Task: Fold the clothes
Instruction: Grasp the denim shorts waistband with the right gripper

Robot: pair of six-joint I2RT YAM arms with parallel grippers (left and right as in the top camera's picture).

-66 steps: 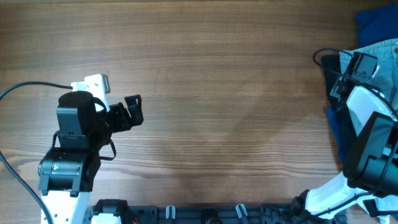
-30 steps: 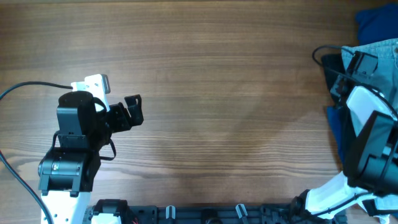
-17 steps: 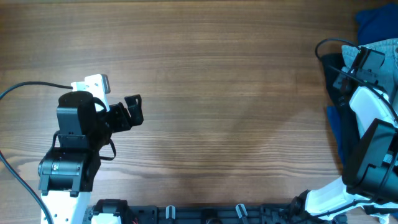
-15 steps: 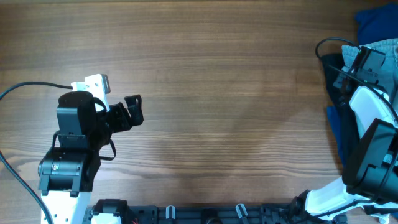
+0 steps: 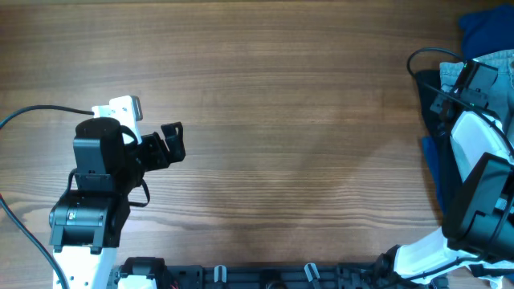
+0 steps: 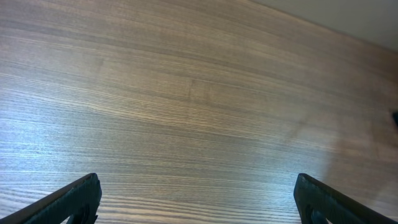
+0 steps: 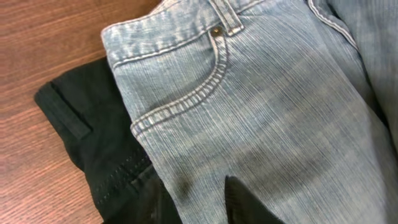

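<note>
The light blue denim shorts [image 5: 496, 63] lie bunched at the table's far right edge. In the right wrist view the shorts [image 7: 267, 93] fill the frame, with a curved stitched pocket and a belt-looped waistband. My right gripper [image 5: 465, 75] is low over the shorts' left edge. In its wrist view the right gripper [image 7: 199, 202] has its jaws partly apart; one finger [image 7: 245, 202] is over the denim, the other is over the black garment. The denim between them lies flat. My left gripper [image 5: 171, 143] is wide open and empty, and in its wrist view the left gripper [image 6: 199, 205] is over bare wood.
A black garment [image 7: 87, 137] lies under the shorts' left side and also shows in the overhead view [image 5: 428, 87]. A dark royal-blue cloth [image 5: 482, 30] lies at the top right corner. A black cable [image 5: 422, 58] loops by the right arm. The wooden table [image 5: 281, 120] spans between the arms.
My right gripper has shifted slightly forward and farther over the shorts, and has held still for the last half second. The left arm has not moved.
</note>
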